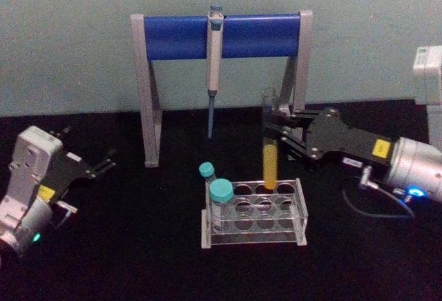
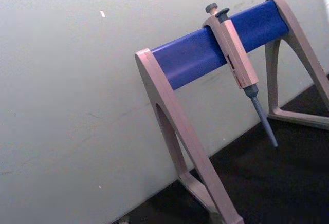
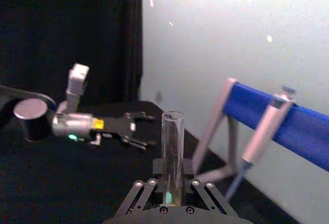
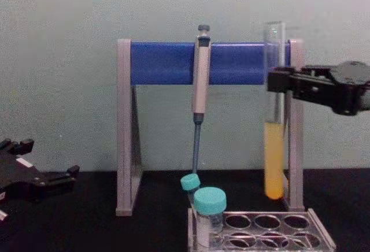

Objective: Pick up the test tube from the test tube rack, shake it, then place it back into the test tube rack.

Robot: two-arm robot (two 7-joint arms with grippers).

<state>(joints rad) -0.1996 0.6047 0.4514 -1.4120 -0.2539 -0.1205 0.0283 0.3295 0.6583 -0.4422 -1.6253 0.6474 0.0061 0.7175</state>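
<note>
**Tube out of rack – shake + return left to do**

R gripper [image 1: 276, 132] is clamped on the test tube [image 1: 270, 161] high on the glass, holding it upright. In chest view its round bottom hangs just above the test tube rack [image 1: 301, 212], clear of the holes. Pick-up looks done; shake & re-insert remain, imo.

Room: the stand [image 1: 179, 36] has its right leg close behind the tube, the pipette [image 1: 214, 59] hangs further left, and teal-capped tubes [image 1: 221, 192] sit at the rack's left end. Up & toward the robot looks freest.

L gripper [image 1: 97, 164] parked far left, fingers apart
</note>
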